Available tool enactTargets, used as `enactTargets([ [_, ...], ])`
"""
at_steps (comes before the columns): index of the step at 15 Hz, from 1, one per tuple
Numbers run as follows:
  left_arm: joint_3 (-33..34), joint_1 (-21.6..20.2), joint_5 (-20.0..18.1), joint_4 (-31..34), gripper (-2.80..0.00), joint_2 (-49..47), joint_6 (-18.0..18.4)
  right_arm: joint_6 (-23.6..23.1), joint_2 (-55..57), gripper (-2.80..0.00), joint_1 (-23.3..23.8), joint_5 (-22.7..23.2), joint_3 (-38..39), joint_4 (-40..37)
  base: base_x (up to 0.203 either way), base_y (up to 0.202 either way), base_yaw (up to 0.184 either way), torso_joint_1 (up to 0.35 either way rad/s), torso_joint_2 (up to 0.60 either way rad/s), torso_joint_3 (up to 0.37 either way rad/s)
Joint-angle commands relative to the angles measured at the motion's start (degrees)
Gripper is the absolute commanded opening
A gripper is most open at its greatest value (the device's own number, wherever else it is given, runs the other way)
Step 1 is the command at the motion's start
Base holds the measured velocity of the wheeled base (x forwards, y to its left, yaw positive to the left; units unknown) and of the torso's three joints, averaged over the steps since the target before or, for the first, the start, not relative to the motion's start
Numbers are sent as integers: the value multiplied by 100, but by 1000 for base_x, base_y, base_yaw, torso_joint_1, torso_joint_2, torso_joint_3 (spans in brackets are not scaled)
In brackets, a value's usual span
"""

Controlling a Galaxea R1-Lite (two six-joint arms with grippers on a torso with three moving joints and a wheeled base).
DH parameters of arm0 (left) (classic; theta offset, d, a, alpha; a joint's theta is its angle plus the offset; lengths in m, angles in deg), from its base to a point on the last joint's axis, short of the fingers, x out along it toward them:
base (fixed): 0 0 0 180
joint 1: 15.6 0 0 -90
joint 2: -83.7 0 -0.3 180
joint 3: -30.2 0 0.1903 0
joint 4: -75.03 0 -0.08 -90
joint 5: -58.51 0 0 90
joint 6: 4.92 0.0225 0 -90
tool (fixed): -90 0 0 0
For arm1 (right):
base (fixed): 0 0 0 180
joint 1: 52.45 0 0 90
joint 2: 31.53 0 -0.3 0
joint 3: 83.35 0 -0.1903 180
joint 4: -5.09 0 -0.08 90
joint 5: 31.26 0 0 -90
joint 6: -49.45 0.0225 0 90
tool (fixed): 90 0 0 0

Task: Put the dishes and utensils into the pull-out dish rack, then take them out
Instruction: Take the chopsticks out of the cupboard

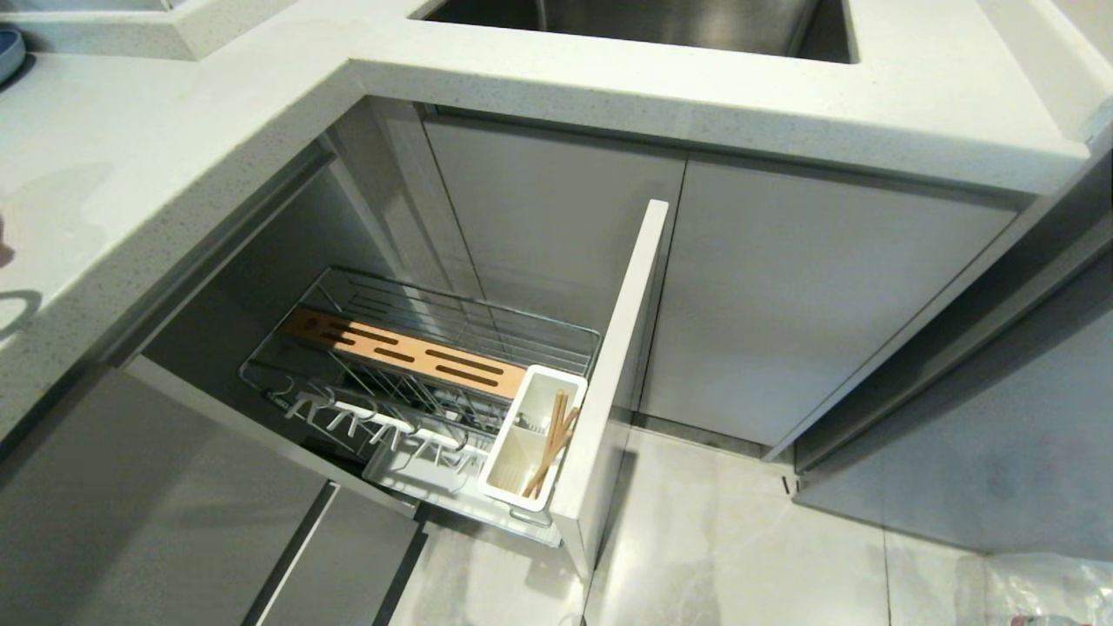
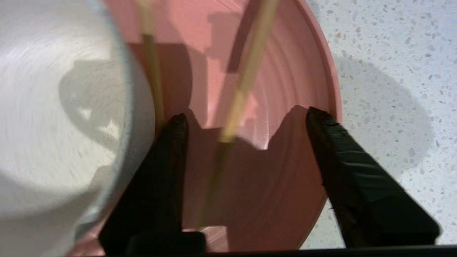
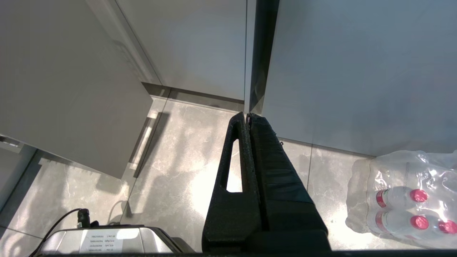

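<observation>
My left gripper (image 2: 246,117) hangs over a pink bowl (image 2: 285,89) on the speckled countertop (image 2: 392,71), its jaws spread apart with nothing clamped between them. 2 wooden chopsticks (image 2: 246,78) lie loose in that bowl, 1 running up between the jaws, the other close against the black finger (image 2: 167,150) on the off-white bowl's side. That off-white bowl (image 2: 57,107) sits right beside the pink one, blurred and cut off at the frame edge.

From the head camera I see the pull-out dish rack (image 1: 435,365) drawn out beside the pale cabinet front (image 1: 609,374), with another pair of chopsticks (image 1: 549,443) standing slanted in its white utensil cup (image 1: 530,452). Neither arm shows in that view.

I judge the chopsticks light, stiff and smooth, apt to roll or scissor apart; pinching both together near mid-length would keep them level. The off-white bowl looks hard and breakable, so a grip on its rim seems best.

My right gripper (image 3: 247,117) is parked low over the floor tiles (image 3: 178,160), fingers pressed flat together, with a shrink-wrapped pack of bottles (image 3: 403,196) nearby.

I cannot find the spoon anywhere, and the chopstick ends run out of frame.
</observation>
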Motion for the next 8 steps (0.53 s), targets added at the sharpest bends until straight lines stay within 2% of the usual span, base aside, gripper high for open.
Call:
enactTargets([
  [1, -8, -6, 9, 23, 0, 58, -20, 1, 0, -280, -1, 0, 9, 1, 0, 0, 0, 0, 0, 0],
  [8, -101, 6, 35, 14, 0, 255, -57, 1, 0, -280, -1, 0, 9, 1, 0, 0, 0, 0, 0, 0],
])
